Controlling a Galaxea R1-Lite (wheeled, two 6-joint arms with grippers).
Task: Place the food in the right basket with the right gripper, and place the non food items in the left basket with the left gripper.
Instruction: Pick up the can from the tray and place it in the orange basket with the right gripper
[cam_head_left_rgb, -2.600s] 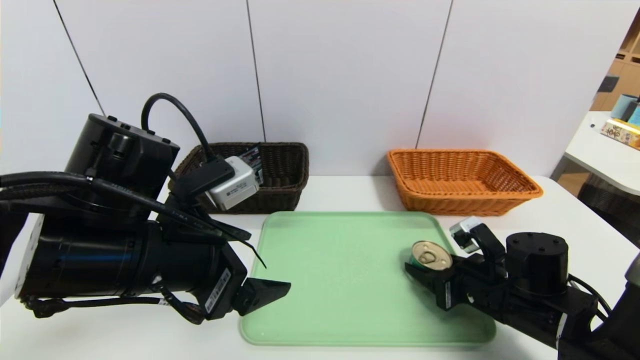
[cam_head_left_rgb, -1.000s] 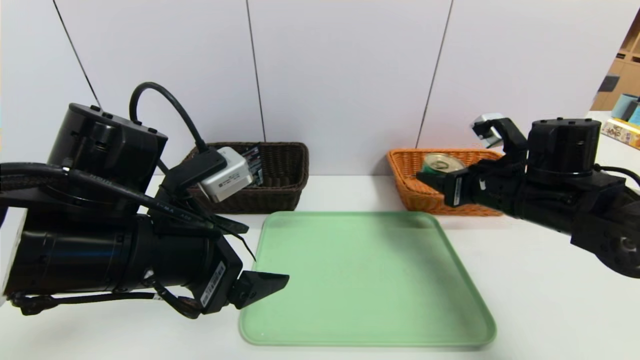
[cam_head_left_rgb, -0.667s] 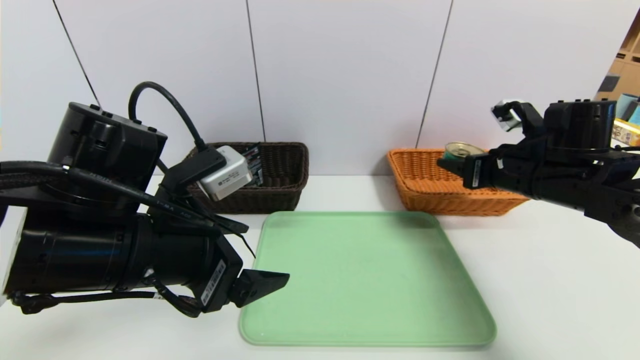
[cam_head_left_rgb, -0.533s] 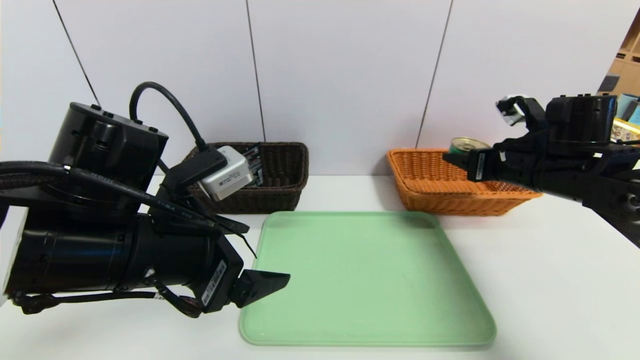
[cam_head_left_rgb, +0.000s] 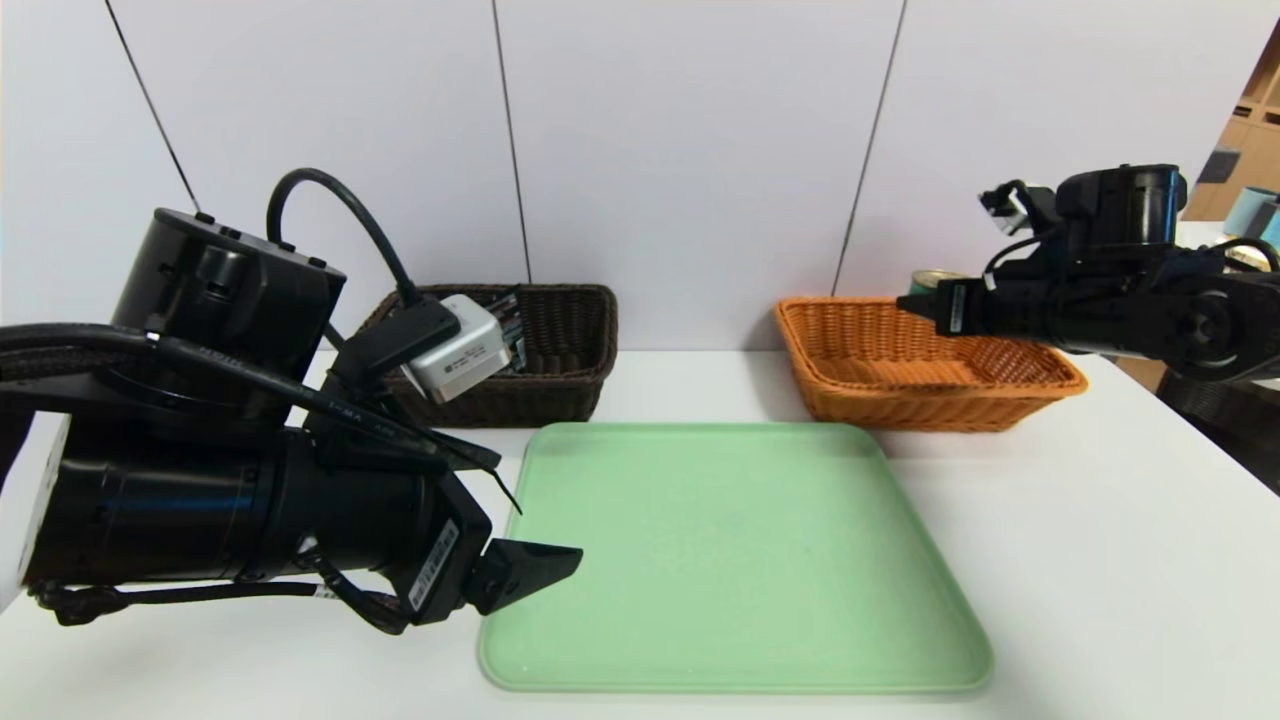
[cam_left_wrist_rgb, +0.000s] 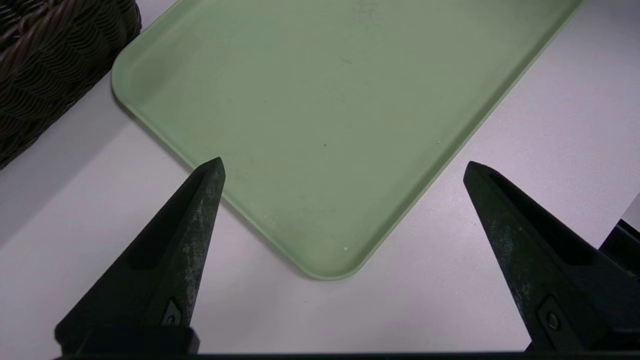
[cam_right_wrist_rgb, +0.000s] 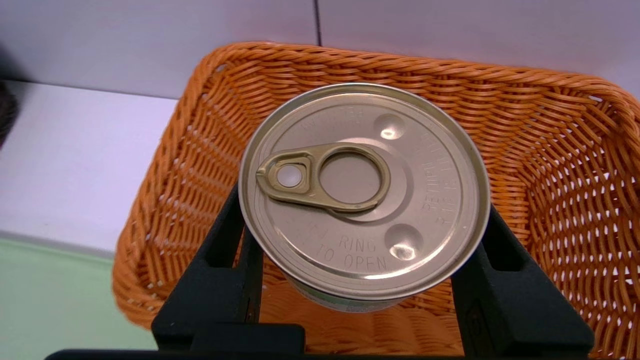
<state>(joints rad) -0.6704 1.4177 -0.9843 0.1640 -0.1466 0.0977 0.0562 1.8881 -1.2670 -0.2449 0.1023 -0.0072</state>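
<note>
1. Your right gripper (cam_right_wrist_rgb: 362, 235) pinches the can (cam_right_wrist_rgb: 364, 192) from both sides, a finger (cam_right_wrist_rgb: 220, 250) pressed against each flank of it.
2. The can sits upright in that grip, ring-pull lid up, held in the air over the orange basket (cam_head_left_rgb: 1010, 385); it hangs above the basket's inside, clear of the wicker floor.
3. Your left gripper (cam_left_wrist_rgb: 342, 167) hovers over the tray's near left corner, fingers spread wide with nothing between them.
4. The green tray (cam_head_left_rgb: 735, 560) lies on the white table (cam_head_left_rgb: 1100, 560), between you and the two baskets.
5. The dark basket (cam_head_left_rgb: 560, 345) stands at the far left by the wall, with something in it that you cannot make out behind the left arm's camera.
</note>
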